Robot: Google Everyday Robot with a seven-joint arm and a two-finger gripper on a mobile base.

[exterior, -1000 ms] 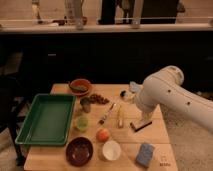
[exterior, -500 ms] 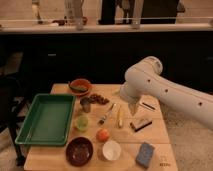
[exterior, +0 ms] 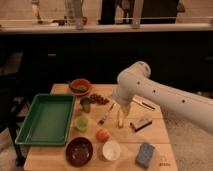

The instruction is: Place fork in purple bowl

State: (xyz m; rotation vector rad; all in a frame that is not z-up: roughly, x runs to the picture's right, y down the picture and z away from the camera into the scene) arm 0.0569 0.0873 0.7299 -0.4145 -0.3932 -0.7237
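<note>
My pincer (exterior: 119, 102) hangs over the mid of the table (exterior: 159, 136), a bit twd the back edge, at the end of my white arm (exterior: 165, 97), which comes in from the right edge. Jaws apart, nothing btwn them. It sits well above the table, not touching anything.

The fork lies flat on the wood near the table's centre, slanted, one end twd the back-right, the other twd the front-left. Just beside it on the right: yellow-handled utensil (exterior: 120, 119). On its left: small green cup (exterior: 82, 122).

Purple bowl (exterior: 79, 150) is at the front edge, left of centre, upright, w/ the white cup (exterior: 111, 149) just beside it on the right. Orange fruit (exterior: 102, 134) sits btwn the fork and those two.

Green tray (exterior: 47, 120) takes up the left edge. Orange bowl (exterior: 80, 86) is at the back edge, w/ a dark cup (exterior: 86, 104) in front of it. Blue sponge (exterior: 145, 154) is near the front-right corner. A black-handled knife (exterior: 143, 104) lies twd the right edge, partly under my arm.
</note>
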